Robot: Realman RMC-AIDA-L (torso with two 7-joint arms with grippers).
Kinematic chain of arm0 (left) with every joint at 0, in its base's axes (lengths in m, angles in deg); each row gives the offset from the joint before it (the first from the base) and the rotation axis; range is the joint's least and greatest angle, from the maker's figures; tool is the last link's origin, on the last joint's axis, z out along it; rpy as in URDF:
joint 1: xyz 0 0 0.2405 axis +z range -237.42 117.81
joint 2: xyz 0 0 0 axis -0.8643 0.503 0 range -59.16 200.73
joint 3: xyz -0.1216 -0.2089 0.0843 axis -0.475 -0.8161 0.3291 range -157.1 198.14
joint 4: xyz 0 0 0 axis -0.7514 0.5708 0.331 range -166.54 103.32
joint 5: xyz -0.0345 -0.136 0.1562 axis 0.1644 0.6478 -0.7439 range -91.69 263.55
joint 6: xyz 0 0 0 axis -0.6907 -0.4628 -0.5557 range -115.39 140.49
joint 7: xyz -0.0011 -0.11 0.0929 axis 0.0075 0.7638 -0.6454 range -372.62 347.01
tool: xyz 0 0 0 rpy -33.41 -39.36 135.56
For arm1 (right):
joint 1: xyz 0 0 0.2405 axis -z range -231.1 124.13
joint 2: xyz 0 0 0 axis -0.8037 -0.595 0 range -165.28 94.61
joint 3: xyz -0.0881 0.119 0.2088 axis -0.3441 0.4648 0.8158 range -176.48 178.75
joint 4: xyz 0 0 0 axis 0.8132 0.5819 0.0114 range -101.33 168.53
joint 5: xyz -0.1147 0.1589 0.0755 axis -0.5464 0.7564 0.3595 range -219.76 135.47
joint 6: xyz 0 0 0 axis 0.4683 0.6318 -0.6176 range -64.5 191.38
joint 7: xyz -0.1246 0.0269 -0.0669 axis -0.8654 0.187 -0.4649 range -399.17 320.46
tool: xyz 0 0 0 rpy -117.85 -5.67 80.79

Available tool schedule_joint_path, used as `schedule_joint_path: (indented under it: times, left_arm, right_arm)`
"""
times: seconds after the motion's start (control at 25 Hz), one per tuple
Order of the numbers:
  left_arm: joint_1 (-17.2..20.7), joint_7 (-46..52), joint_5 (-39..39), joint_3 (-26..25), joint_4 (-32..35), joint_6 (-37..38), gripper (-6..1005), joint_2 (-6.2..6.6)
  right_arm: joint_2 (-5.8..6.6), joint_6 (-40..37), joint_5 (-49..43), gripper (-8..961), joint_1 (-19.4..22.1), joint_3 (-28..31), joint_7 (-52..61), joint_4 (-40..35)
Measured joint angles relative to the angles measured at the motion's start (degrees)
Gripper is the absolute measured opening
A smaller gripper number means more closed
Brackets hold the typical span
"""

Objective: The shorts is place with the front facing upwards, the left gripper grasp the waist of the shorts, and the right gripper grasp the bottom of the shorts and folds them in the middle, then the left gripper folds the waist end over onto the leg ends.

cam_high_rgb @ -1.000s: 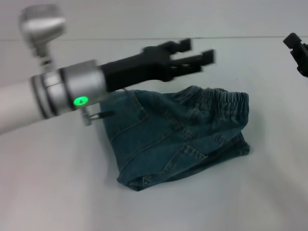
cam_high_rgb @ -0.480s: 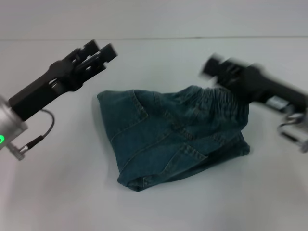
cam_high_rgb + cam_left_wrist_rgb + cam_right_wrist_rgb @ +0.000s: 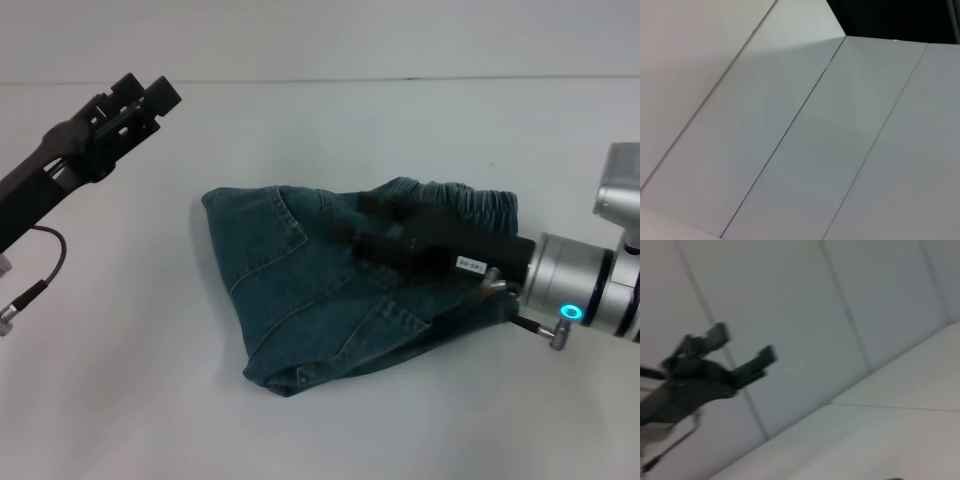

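The blue-green denim shorts lie folded in a bundle at the middle of the white table. Their ruched waist sits at the far right end of the bundle. My right gripper reaches in from the right, low over the shorts just in front of the waist. Its fingers are apart, with nothing between them. My left gripper hangs open in the air at the far left, well clear of the cloth. The right wrist view also shows the left gripper, fingers spread. The left wrist view shows no shorts.
The white table extends around the shorts on every side. A loose black cable hangs under the left arm. A pale panelled wall fills the left wrist view.
The left gripper has pulled back from above the shorts to the far left. The right arm has swung in from the far right and come down over the shorts near the waist.
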Motion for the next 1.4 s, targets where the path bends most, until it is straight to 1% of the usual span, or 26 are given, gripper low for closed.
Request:
schedule_joint_path:
  times: [0.12, 0.36, 0.44, 0.68, 0.84, 0.92, 1.0, 1.16, 1.28, 1.32, 1.4]
  left_arm:
    - [-0.07, -0.54, -0.20, 0.12, -0.10, -0.53, 921, 0.01]
    - [-0.70, -0.76, -0.95, -0.05, -0.17, -1.44, 921, 0.05]
    - [-0.92, -0.77, -1.00, -0.03, -0.18, -1.82, 921, 0.09]
    - [-1.58, -0.80, -1.31, 0.37, -0.18, -2.69, 920, 0.18]
    - [-1.70, -0.81, -1.35, 0.32, -0.18, -2.79, 920, 0.25]
    - [-1.74, -0.81, -1.35, 0.20, -0.18, -2.82, 920, 0.30]
    - [-1.74, -0.81, -1.35, 0.17, -0.18, -2.82, 920, 0.30]
    - [-1.71, -0.66, -2.06, 0.27, -0.05, -2.44, 920, 0.50]
    - [-1.71, 0.32, -4.90, 0.00, 0.60, -1.17, 920, 1.16]
    - [-1.75, 0.80, -6.55, -0.04, 1.14, -0.12, 920, 1.56]
    - [-1.82, 1.63, -9.93, -0.11, 2.46, 2.01, 920, 2.23]
  right_arm:
    - [0.00, 2.30, 1.70, 727, 1.58, 1.51, -0.44, 0.34]
    - [0.00, 9.08, 2.85, 767, 3.30, 1.89, -1.10, 1.59]
    - [0.00, 10.77, 2.86, 764, 3.57, 1.89, -1.53, 1.97]
    - [0.00, 13.22, 3.34, 760, 4.39, 2.60, -2.27, 2.69]
    - [0.07, 13.50, 3.42, 761, 4.49, 2.64, -1.60, 3.20]
    - [0.16, 12.26, 3.43, 761, 4.55, 2.72, -0.76, 3.12]
    - [0.34, 9.30, 3.41, 761, 4.65, 3.23, 0.19, 2.82]
    - [0.68, 0.96, 3.40, 761, 6.20, 6.02, 1.74, 0.55]
    - [0.91, -6.11, 3.37, 762, 8.68, 7.50, 5.85, -4.55]
    - [1.16, -8.32, 3.38, 762, 9.48, 7.61, 7.51, -6.55]
    - [2.14, -13.81, 3.20, 763, 11.41, 7.59, 11.47, -11.06]
